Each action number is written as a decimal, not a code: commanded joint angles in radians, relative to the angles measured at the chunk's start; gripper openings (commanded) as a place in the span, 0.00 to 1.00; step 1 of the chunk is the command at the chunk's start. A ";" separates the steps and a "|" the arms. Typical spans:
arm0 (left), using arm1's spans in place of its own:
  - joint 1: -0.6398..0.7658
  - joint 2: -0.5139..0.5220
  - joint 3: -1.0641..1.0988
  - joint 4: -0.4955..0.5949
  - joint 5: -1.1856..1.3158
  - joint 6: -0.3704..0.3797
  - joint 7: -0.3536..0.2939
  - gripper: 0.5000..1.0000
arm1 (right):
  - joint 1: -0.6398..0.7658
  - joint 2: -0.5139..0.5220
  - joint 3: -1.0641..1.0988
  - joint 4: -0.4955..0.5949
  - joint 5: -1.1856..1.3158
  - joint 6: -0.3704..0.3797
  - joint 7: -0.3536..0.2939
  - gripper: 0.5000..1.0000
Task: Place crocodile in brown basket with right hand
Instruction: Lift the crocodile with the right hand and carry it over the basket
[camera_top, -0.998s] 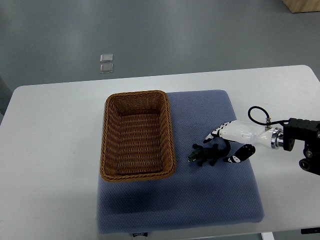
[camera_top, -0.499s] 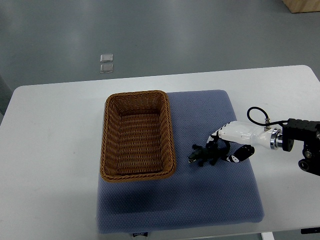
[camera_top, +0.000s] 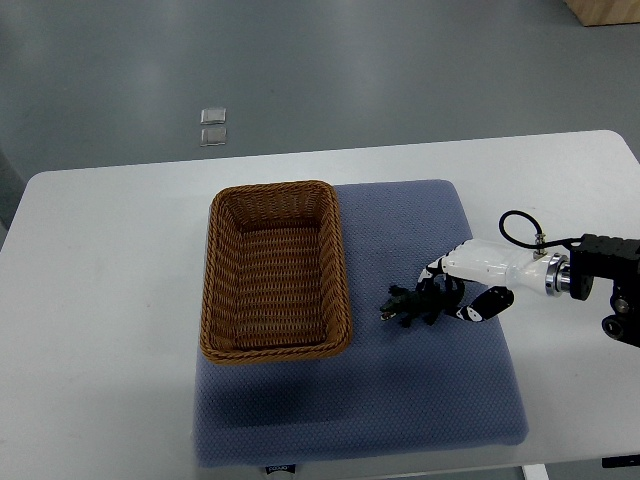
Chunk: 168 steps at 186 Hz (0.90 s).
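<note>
The right hand (camera_top: 478, 270) curls its fingers (camera_top: 434, 270) around the tail end of the crocodile (camera_top: 406, 306) on a blue pad (camera_top: 400, 410), beside the empty brown basket (camera_top: 275, 350) on the white tabletop (camera_top: 100, 300).

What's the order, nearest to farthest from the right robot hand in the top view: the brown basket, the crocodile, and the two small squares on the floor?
From the right robot hand:
1. crocodile, in its grasp, on the blue cushion.
2. brown basket, to the picture's left, on the cushion's left part.
3. small squares, on the floor, far upper left.
</note>
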 joint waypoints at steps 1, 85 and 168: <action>0.000 0.000 0.000 0.000 0.000 0.000 0.000 1.00 | 0.008 -0.007 0.004 0.000 0.001 -0.003 0.000 0.06; 0.000 0.000 0.000 0.000 0.000 0.000 0.000 1.00 | 0.072 -0.045 0.039 -0.003 0.023 0.001 0.000 0.05; 0.000 0.000 0.000 0.002 0.000 0.000 0.000 1.00 | 0.308 0.033 0.047 -0.049 0.023 0.066 -0.002 0.05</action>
